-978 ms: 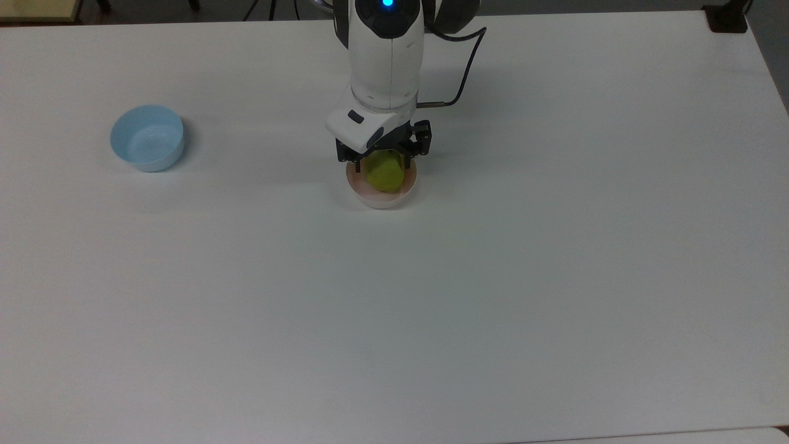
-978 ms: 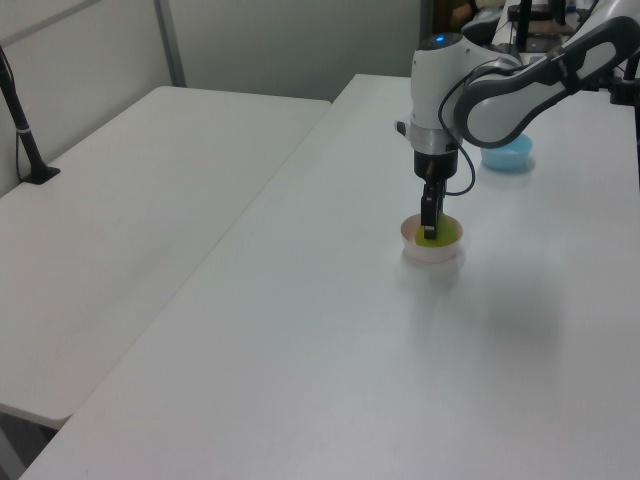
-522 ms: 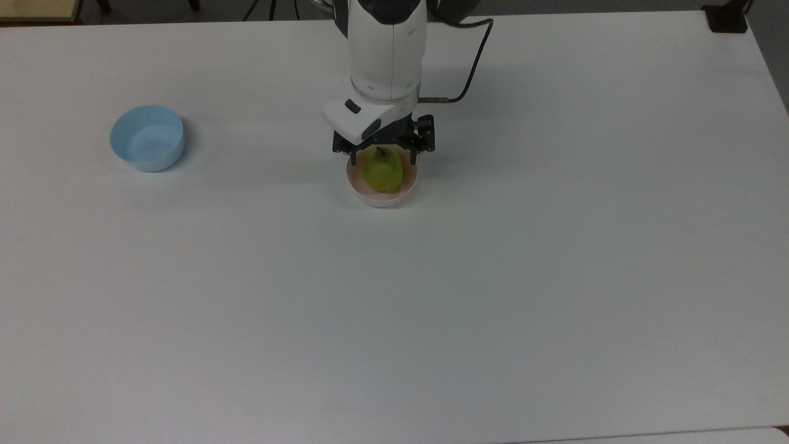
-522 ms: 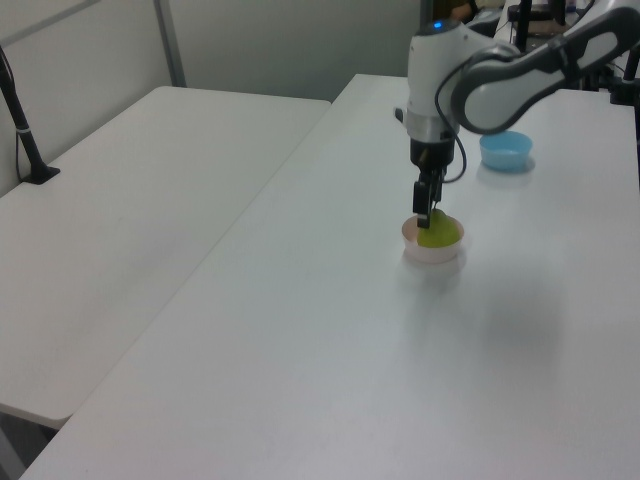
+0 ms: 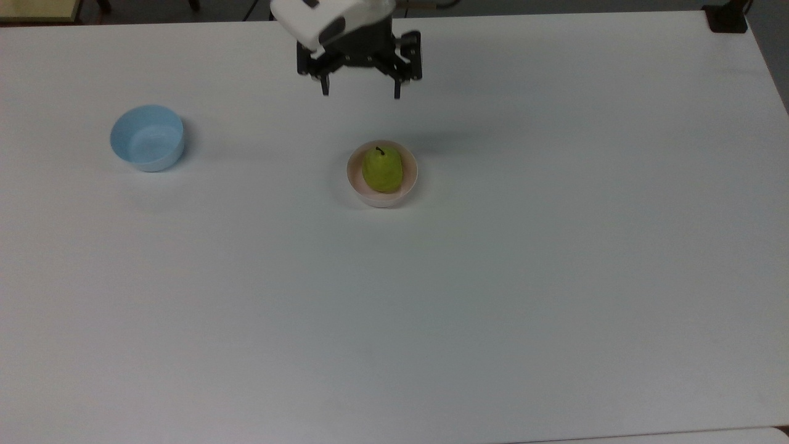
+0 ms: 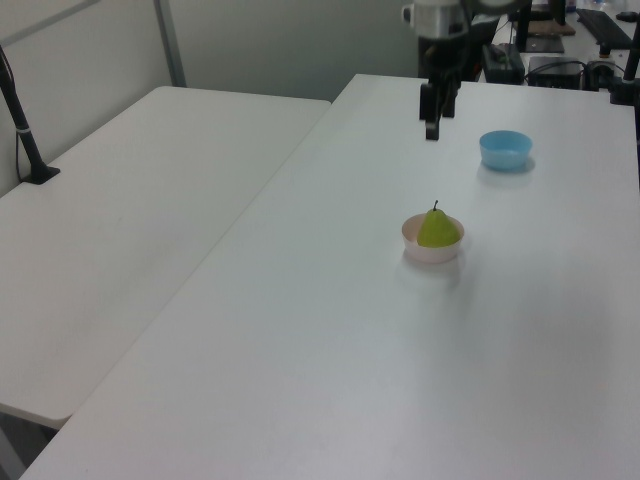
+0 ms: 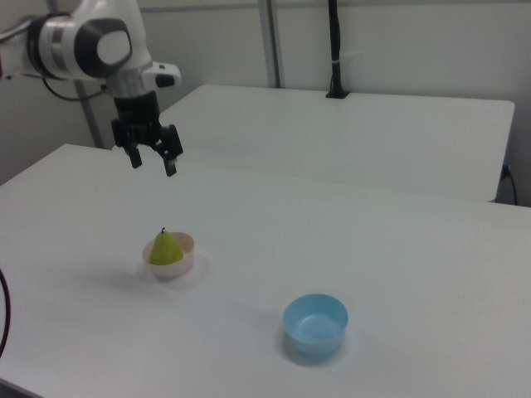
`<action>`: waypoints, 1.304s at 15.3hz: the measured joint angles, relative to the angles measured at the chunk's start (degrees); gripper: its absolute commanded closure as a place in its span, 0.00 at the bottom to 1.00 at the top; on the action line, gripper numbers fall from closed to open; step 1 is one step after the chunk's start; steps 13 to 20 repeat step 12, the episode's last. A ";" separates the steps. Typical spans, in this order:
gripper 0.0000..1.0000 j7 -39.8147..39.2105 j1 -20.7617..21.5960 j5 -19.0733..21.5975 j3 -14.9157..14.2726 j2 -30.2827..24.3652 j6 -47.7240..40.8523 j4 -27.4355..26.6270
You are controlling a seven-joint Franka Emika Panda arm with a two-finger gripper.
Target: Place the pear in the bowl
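Sitting upright in the bowl [image 5: 382, 194], the pear [image 5: 382, 170] lies clear below the spread, empty end effector [image 5: 360, 94].

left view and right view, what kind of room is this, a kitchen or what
Probably a robotics lab or test room, not a kitchen. Plain white tables stand side by side, with a black pole clamped to the far one, and a robot arm works over a pear and two bowls.
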 measured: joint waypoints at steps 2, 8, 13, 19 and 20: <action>0.00 0.01 -3.87 0.02 2.98 -2.48 -2.05 0.29; 0.00 -7.48 -10.08 1.43 5.28 -10.04 -5.62 -1.81; 0.00 -11.35 -13.55 3.50 6.72 -10.69 -5.02 -2.80; 0.00 -11.35 -13.55 3.50 6.72 -10.69 -5.02 -2.80; 0.00 -11.35 -13.55 3.50 6.72 -10.69 -5.02 -2.80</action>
